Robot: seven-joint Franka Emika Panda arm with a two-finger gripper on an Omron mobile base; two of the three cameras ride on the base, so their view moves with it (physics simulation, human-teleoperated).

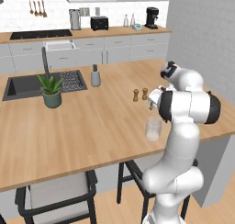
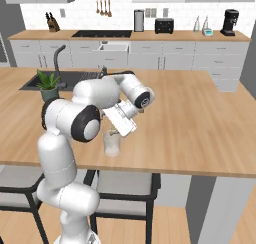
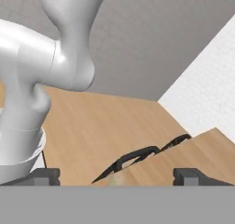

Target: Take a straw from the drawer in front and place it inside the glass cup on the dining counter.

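Observation:
The glass cup stands upright near the front edge of the light-wood dining counter. My gripper hangs just above the cup's mouth and points down at it. In the hand view its dark fingertips stand far apart, so it is open and holds nothing. A pale sliver that may be the straw shows between the fingertips and inside the cup; I cannot tell for certain. The drawer is open in the back kitchen cabinets.
Salt and pepper shakers stand just behind the cup. Farther left are a grey soap dispenser, a potted plant and the black sink with its faucet. Dark chairs are tucked under the counter's front edge.

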